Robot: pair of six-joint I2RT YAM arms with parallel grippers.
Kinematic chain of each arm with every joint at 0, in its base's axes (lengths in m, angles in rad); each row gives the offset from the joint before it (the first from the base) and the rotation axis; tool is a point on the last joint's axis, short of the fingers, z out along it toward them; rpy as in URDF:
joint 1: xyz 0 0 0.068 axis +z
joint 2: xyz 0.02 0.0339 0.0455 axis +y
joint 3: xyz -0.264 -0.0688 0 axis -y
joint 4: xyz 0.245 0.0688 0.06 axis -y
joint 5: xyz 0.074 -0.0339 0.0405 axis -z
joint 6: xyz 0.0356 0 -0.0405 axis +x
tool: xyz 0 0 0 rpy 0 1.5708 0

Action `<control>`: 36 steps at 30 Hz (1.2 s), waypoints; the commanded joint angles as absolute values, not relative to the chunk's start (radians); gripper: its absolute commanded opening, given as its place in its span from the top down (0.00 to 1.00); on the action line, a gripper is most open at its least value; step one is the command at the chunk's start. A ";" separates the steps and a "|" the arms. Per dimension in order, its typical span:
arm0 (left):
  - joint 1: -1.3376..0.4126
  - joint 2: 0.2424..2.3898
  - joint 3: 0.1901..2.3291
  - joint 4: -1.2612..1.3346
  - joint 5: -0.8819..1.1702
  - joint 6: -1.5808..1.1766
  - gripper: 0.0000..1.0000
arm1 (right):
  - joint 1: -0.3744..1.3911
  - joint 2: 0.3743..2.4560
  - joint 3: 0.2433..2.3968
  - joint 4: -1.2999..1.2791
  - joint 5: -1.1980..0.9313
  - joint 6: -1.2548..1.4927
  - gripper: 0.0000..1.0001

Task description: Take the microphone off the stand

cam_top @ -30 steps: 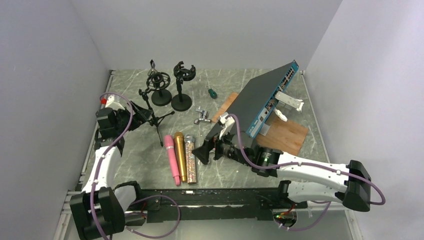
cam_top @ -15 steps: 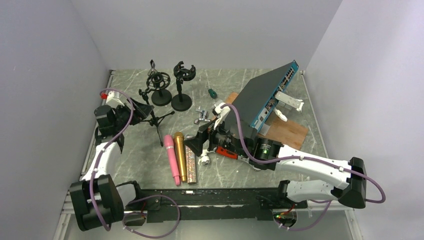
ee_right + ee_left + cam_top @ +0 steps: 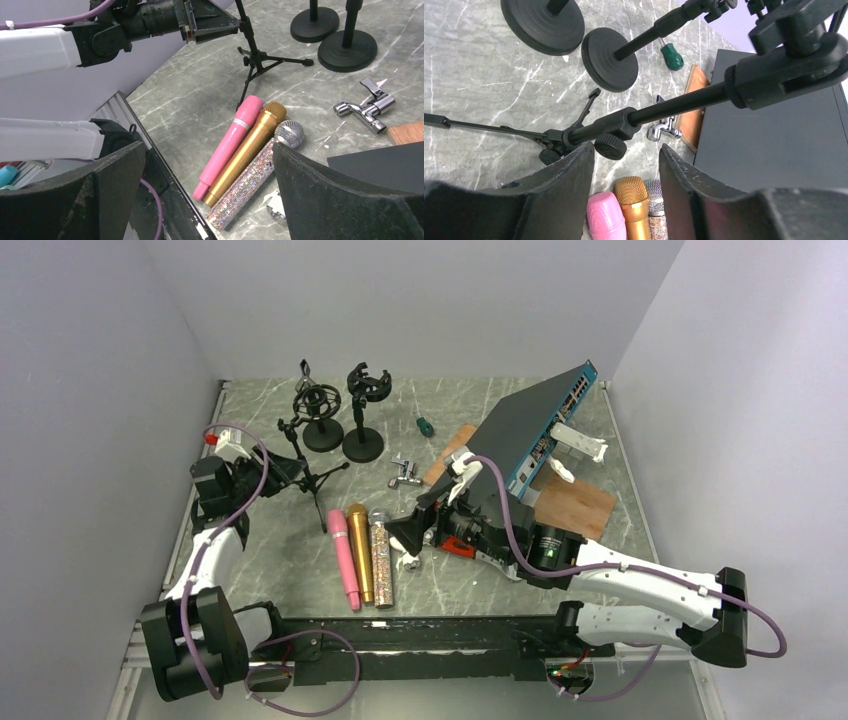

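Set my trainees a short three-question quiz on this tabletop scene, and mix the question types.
1. True or false: the pink microphone, gold microphone and glittery microphone lie flat on the table, side by side.
2. Which one lies in the middle? A pink, B gold, C glittery.
3. Fill in: the right pincer has its jaws ____.
Key: 1 true; 2 B; 3 open.
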State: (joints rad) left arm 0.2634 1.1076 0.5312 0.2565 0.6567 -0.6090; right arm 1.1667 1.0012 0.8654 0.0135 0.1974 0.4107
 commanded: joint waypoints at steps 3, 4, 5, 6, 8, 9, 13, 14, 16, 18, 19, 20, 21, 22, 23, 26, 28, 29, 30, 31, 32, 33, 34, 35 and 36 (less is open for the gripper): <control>0.294 1.093 0.514 0.284 0.692 -0.602 0.49 | 1.169 0.954 0.841 0.042 0.230 0.407 0.00; 0.300 1.099 0.509 0.300 0.703 -0.612 0.49 | 1.170 0.954 0.838 0.044 0.231 0.409 0.00; 0.309 1.105 0.501 0.319 0.716 -0.625 0.48 | 1.169 0.952 0.836 0.046 0.232 0.410 0.00; 0.314 1.110 0.493 0.344 0.727 -0.639 0.47 | 1.169 0.953 0.835 0.048 0.232 0.410 0.00; 0.325 1.126 0.489 0.379 0.749 -0.658 0.47 | 1.169 0.958 0.837 0.048 0.231 0.411 0.00; 0.330 1.133 0.492 0.383 0.760 -0.661 0.48 | 1.169 0.964 0.839 0.049 0.228 0.412 0.00; 0.336 1.165 0.484 0.436 0.791 -0.696 0.49 | 1.170 0.979 0.843 0.054 0.222 0.416 0.00; 0.340 1.174 0.475 0.463 0.799 -0.712 0.51 | 1.169 0.983 0.842 0.057 0.222 0.416 0.00; 0.346 1.202 0.462 0.535 0.822 -0.750 0.55 | 1.169 0.990 0.842 0.060 0.219 0.418 0.00; 0.349 1.230 0.458 0.580 0.844 -0.781 0.58 | 1.170 0.995 0.844 0.061 0.217 0.420 0.00; 0.351 1.242 0.457 0.594 0.848 -0.789 0.58 | 1.169 0.997 0.845 0.061 0.216 0.420 0.00; 0.351 1.253 0.455 0.609 0.853 -0.799 0.58 | 1.170 0.999 0.846 0.059 0.217 0.421 0.00; 0.353 1.262 0.453 0.630 0.859 -0.809 0.58 | 1.170 1.001 0.848 0.057 0.218 0.419 0.00; 0.352 1.269 0.452 0.647 0.865 -0.819 0.58 | 1.170 1.002 0.848 0.057 0.218 0.419 0.00; 0.352 1.276 0.451 0.658 0.868 -0.826 0.58 | 1.170 1.001 0.847 0.058 0.220 0.419 0.00; 0.352 1.284 0.440 0.692 0.867 -0.845 0.59 | 1.169 1.000 0.845 0.061 0.219 0.419 0.00; 0.352 1.291 0.433 0.715 0.867 -0.857 0.59 | 1.169 0.999 0.843 0.063 0.219 0.420 0.00; 0.353 1.295 0.433 0.719 0.865 -0.861 0.60 | 1.169 0.999 0.841 0.064 0.219 0.420 0.00; 0.352 1.301 0.433 0.727 0.865 -0.867 0.60 | 1.169 0.999 0.841 0.064 0.220 0.422 0.00; 0.352 1.307 0.433 0.738 0.866 -0.873 0.60 | 1.169 1.001 0.841 0.064 0.218 0.423 0.00; 0.353 1.312 0.434 0.745 0.867 -0.876 0.60 | 1.170 1.001 0.841 0.064 0.217 0.423 0.00; 0.352 1.318 0.433 0.754 0.870 -0.883 0.61 | 1.170 1.001 0.843 0.062 0.216 0.423 0.00; 0.353 1.326 0.432 0.766 0.873 -0.891 0.62 | 1.170 1.000 0.848 0.059 0.215 0.421 0.00; 0.353 1.332 0.430 0.776 0.875 -0.899 0.63 | 1.169 0.999 0.852 0.057 0.214 0.419 0.00; 0.353 1.339 0.428 0.788 0.878 -0.909 0.65 | 1.169 0.995 0.855 0.057 0.214 0.417 0.00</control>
